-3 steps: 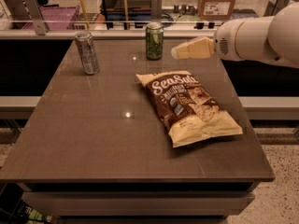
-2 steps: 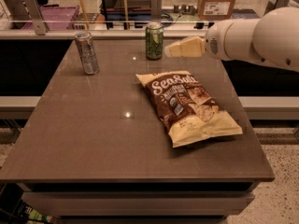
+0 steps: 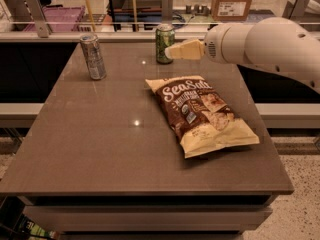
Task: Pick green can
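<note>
Green can [image 3: 164, 44] upright on table [image 3: 100, 149] — jaws just beside it, open or closed unclear.

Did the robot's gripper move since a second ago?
Yes. The gripper slid left, right up beside the green can, which stayed put.

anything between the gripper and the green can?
Nothing visible. The gripper is right at the green can, on its right side in the view. The chip bag lies nearer the camera and the silver can stands far left, both off the path.
</note>
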Controlling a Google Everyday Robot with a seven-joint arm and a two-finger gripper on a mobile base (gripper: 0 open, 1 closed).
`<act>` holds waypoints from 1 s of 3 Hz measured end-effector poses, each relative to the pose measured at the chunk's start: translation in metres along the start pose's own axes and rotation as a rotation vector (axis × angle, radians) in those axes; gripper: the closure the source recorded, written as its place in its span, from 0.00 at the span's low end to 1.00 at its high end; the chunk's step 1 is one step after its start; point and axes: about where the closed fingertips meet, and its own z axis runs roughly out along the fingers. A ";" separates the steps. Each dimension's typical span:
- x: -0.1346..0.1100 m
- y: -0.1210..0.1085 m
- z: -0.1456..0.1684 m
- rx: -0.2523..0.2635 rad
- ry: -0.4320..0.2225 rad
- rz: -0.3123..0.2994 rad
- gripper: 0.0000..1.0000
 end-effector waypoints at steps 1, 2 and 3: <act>0.000 0.005 0.021 -0.012 -0.029 0.003 0.00; 0.001 0.006 0.038 -0.028 -0.072 0.013 0.00; 0.002 0.006 0.055 -0.056 -0.107 0.020 0.00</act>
